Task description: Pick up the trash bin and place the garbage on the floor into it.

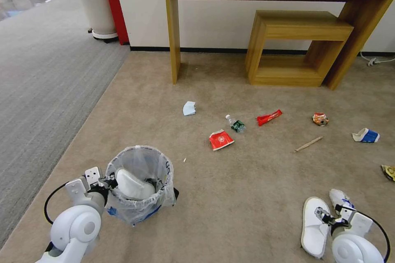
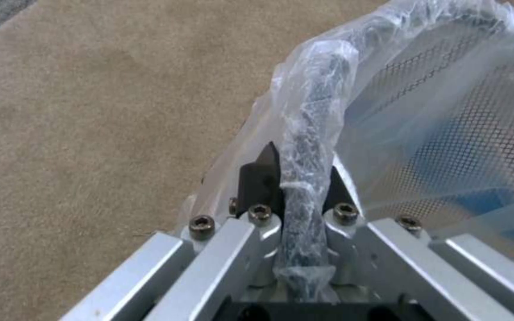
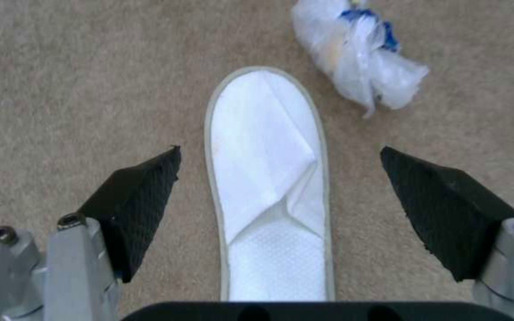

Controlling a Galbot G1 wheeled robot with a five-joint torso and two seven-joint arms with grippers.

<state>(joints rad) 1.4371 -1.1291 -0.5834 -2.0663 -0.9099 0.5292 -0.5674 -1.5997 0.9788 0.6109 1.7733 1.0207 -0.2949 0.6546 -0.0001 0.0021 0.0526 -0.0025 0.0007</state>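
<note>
Trash bin [image 1: 140, 185] gripped near left, one slipper [image 1: 133, 184] inside.
Left gripper [image 2: 301, 178] pinched its bagged rim; right gripper [image 3: 281, 196] hung spread wide over a white slipper [image 3: 269, 178] near right, remaining garbage [image 1: 221, 139] lying farther across the floor [image 1: 247, 197].

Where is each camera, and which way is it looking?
Head view: high on the robot, facing forward and down at the floor litter; both arms show at the bottom corners.
Left wrist view: on the left arm; left gripper shut on the trash bin rim.
Right wrist view: on the right arm, looking down; right gripper open around a white slipper.
Shared: head view also shows the trash bin and slipper.
</note>
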